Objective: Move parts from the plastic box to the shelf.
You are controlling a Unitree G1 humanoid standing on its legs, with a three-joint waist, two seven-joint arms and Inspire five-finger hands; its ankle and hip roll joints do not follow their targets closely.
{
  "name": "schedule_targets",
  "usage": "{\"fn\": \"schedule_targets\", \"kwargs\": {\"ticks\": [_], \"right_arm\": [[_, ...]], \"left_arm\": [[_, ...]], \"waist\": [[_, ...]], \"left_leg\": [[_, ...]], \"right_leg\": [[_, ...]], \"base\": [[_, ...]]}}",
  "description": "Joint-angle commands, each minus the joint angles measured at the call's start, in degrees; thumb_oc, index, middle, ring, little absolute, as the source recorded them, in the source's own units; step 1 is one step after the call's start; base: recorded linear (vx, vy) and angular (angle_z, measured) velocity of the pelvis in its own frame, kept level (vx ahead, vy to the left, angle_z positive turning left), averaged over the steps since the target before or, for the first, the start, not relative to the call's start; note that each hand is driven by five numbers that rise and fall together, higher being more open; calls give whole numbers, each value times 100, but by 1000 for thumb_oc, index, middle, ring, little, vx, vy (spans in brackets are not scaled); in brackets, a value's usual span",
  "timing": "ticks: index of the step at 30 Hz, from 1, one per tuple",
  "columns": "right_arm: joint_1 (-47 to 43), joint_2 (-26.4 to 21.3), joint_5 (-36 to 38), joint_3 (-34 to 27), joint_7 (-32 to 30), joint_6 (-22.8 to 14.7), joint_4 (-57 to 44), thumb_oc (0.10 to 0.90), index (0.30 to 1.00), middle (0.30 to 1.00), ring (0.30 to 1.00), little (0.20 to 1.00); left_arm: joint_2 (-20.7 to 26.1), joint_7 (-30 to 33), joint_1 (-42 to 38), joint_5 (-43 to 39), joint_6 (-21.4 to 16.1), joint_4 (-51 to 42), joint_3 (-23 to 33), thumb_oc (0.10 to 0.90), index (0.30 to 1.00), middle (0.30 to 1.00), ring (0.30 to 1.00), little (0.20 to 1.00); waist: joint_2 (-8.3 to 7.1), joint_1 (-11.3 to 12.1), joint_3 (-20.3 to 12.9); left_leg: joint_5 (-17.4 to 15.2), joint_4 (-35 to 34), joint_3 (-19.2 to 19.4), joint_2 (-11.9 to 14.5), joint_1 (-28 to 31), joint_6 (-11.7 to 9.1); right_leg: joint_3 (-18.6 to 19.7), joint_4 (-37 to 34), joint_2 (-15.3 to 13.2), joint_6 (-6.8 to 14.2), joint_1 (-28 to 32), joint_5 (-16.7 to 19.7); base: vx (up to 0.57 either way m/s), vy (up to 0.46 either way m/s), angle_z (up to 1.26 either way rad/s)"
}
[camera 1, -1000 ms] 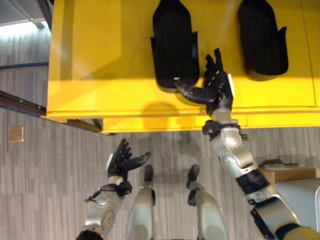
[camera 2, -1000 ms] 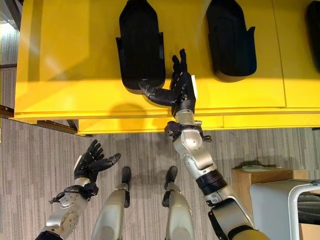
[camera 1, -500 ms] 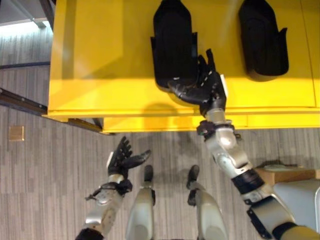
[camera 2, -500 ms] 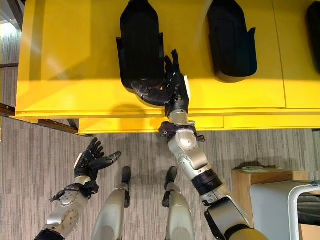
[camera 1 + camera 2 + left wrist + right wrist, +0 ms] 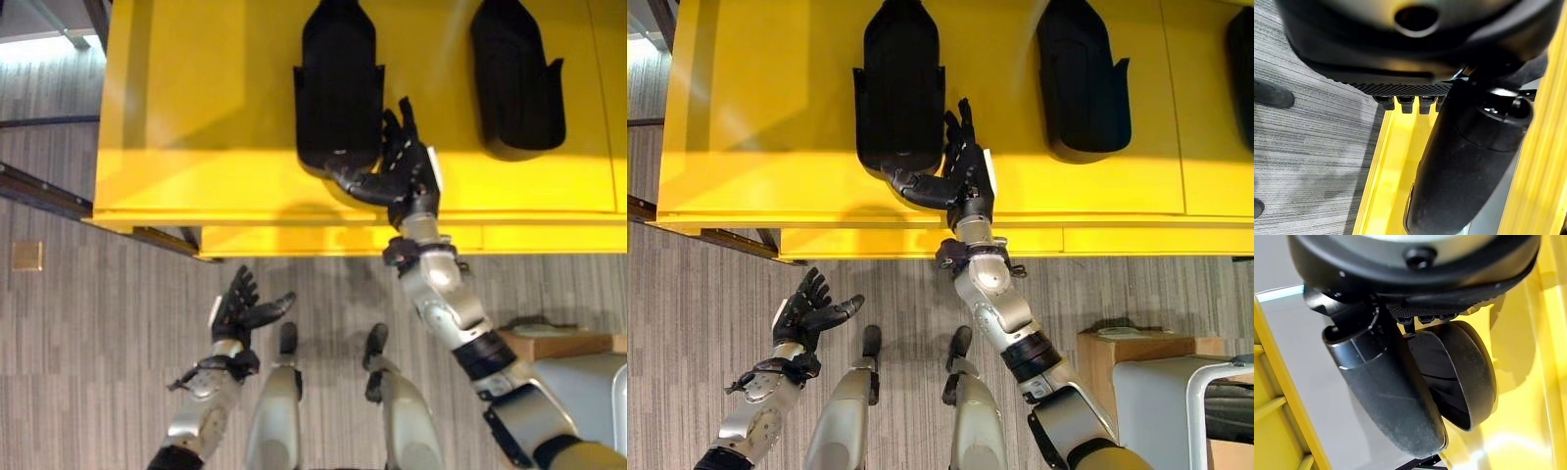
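Right hand (image 5: 965,181) has its fingers (image 5: 955,132) straight and apart along the side of a black part (image 5: 901,88), thumb over the part's near rounded end; touching, not clamped round it. That part lies flat on the yellow shelf (image 5: 754,117), near the front edge. A second black part (image 5: 1083,78) lies at 3 o'clock from it, well apart. Left hand (image 5: 238,311) hangs over the floor at 7 o'clock from the shelf, fingers apart and relaxed, holding nothing. The plastic box cannot be made out.

Risk: the part sits close to the shelf's front lip; if the thumb drags it back on retreat, it could tip off the edge. A sideways push could skew it toward its neighbour.
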Motion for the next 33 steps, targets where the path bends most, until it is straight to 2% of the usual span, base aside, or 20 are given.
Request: {"fn": "schedule_targets", "kwargs": {"ticks": [1, 4, 9, 14, 24, 32, 33], "right_arm": [[-552, 141, -64, -111, 113, -402, -452, 900, 1000, 1000, 1000, 1000], [-546, 66, -236, -219, -6, -421, -575, 900, 1000, 1000, 1000, 1000], [-402, -109, -831, -487, -221, -565, -1406, 900, 1000, 1000, 1000, 1000], [-64, -208, -1345, -529, -185, -657, -2197, 900, 1000, 1000, 1000, 1000], [681, -328, -1272, -438, 185, -786, -2792, 900, 1000, 1000, 1000, 1000], [1517, -651, -1042, -629, 592, -906, -3112, 900, 1000, 1000, 1000, 1000], [1675, -745, -1063, -689, 638, -930, -3172, 900, 1000, 1000, 1000, 1000]], "left_arm": [[204, 68, 261, 113, -467, -602, 89, 900, 1000, 1000, 1000, 1000], [197, 73, 258, 127, -471, -577, 105, 900, 1000, 1000, 1000, 1000], [164, 142, 266, 211, -487, -596, 176, 900, 1000, 1000, 1000, 1000], [155, 166, 364, 382, -503, -699, 246, 900, 1000, 1000, 1000, 1000], [501, 150, 574, 1289, -603, -1383, 422, 900, 1000, 1000, 1000, 1000], [1083, 224, 1134, 2271, -823, -2222, 1040, 900, 1000, 1000, 1000, 1000], [1232, 267, 1257, 2580, -860, -2390, 1176, 900, 1000, 1000, 1000, 1000]], "waist": [[-185, 173, -368], [-187, 161, -375], [-213, 90, -380], [-232, 2, -401], [-213, -45, -464], [-148, -19, -557], [-125, -4, -568]], "left_leg": [[-153, -290, 7, 314, 481, -18], [-156, -294, 11, 316, 488, -18], [-169, -294, 34, 331, 502, -10], [-156, -317, 63, 358, 530, -9], [-45, -480, 57, 418, 615, -49], [121, -781, 27, 506, 788, -92], [122, -825, 13, 524, 846, -105]], "right_leg": [[238, 909, -767, 553, -73, -324], [247, 897, -762, 557, -71, -320], [276, 902, -752, 554, -93, -321], [319, 911, -717, 550, -104, -339], [294, 879, -662, 556, -70, -355], [203, 797, -599, 571, 52, -372], [168, 807, -592, 580, 112, -415]], "base": [[0, 0, 0], [0, 0, 0], [0, 0, 0], [0, 0, 0], [-4, -7, 0], [-8, -36, -2], [-6, -43, 1]]}}
